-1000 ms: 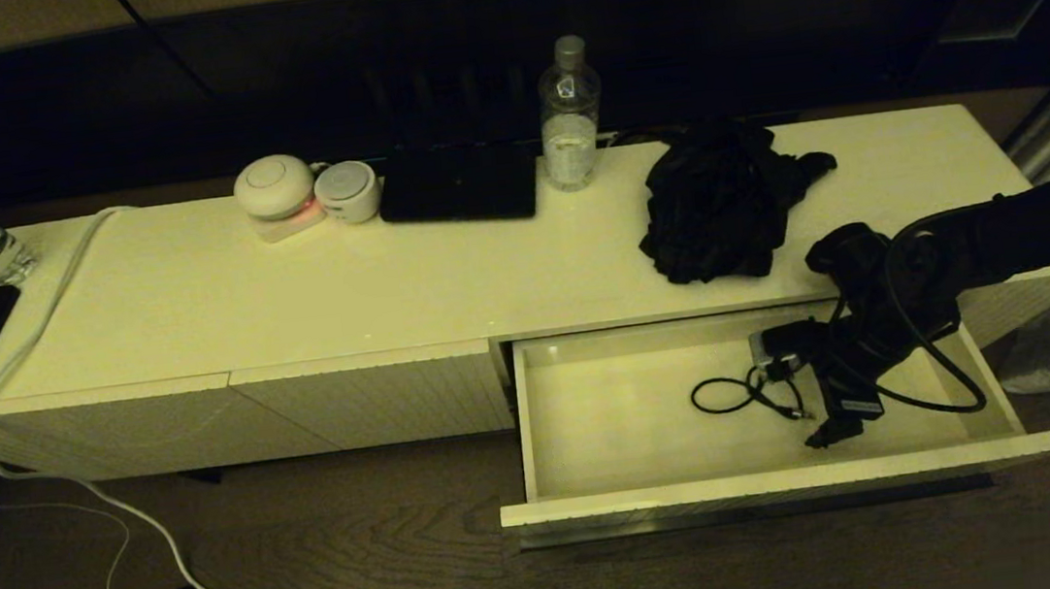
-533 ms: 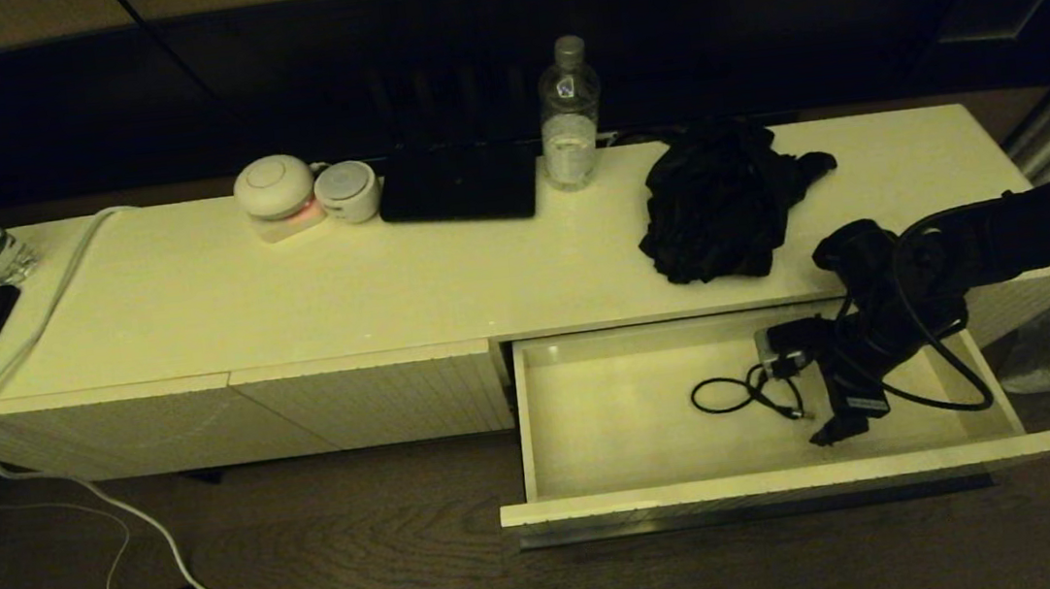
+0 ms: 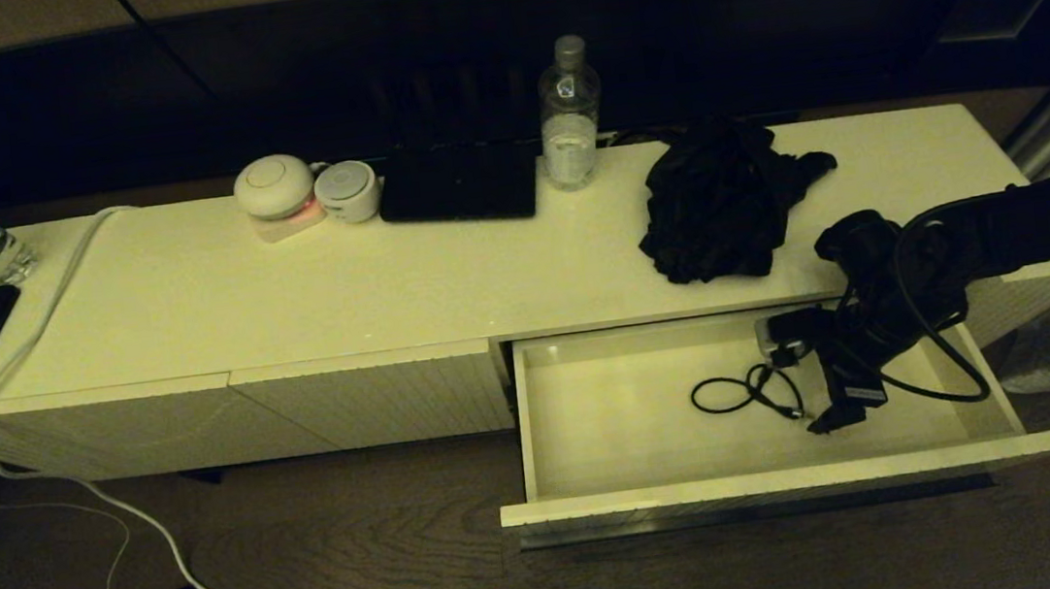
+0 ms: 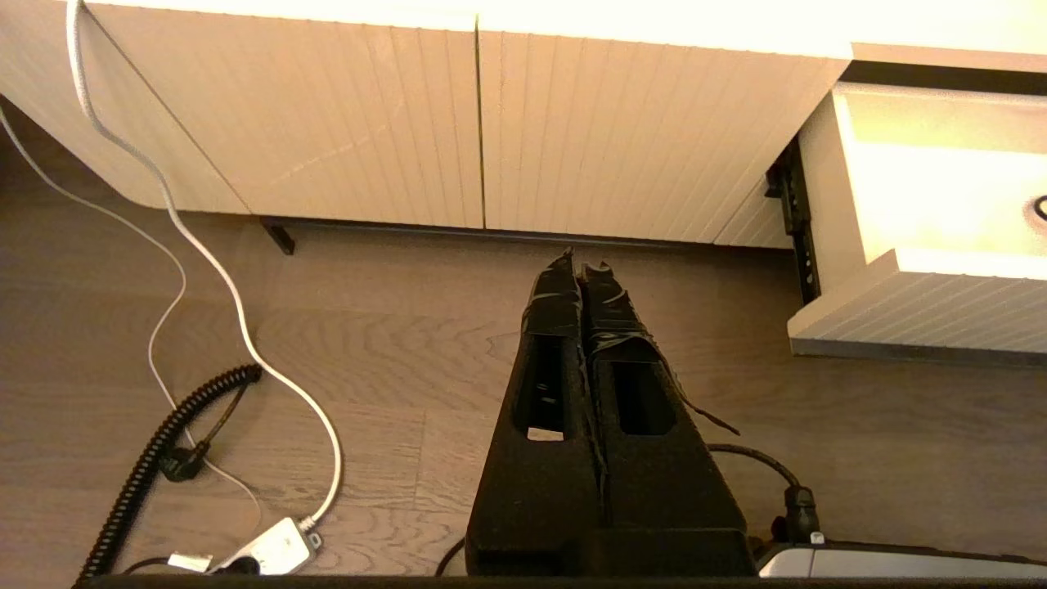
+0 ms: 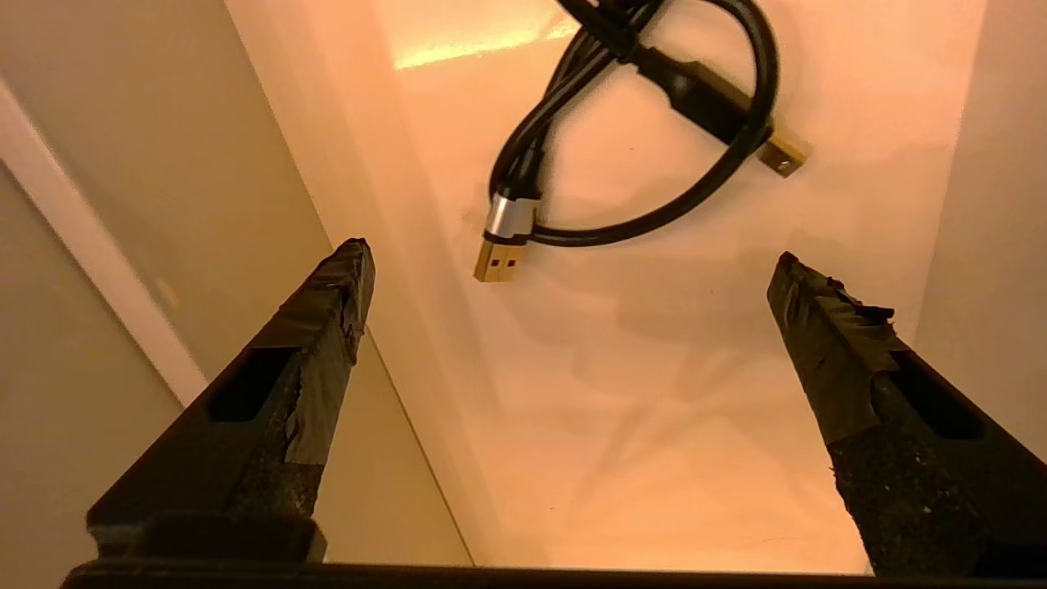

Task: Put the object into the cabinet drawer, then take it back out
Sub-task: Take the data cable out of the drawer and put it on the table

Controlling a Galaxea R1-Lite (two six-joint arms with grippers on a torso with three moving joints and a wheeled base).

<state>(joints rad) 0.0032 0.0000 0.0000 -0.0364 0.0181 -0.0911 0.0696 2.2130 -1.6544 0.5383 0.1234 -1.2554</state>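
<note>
Black cable [image 3: 748,393] lies loose in open cabinet drawer [image 3: 605,501], lower right; right gripper [image 3: 811,370] beside it, fingers spread, empty.

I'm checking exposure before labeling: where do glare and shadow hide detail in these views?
Head view: dim; the right gripper and black cable merge darkly in the cabinet drawer. Left wrist view: cabinet top blown out. Right wrist view: glare streak on the drawer floor, finger shadows below the cable.

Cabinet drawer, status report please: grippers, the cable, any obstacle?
Right gripper open, empty, above drawer floor. Left gripper shut, parked over floor. Black cable lies loose in open cabinet drawer. Nothing in the way.
</note>
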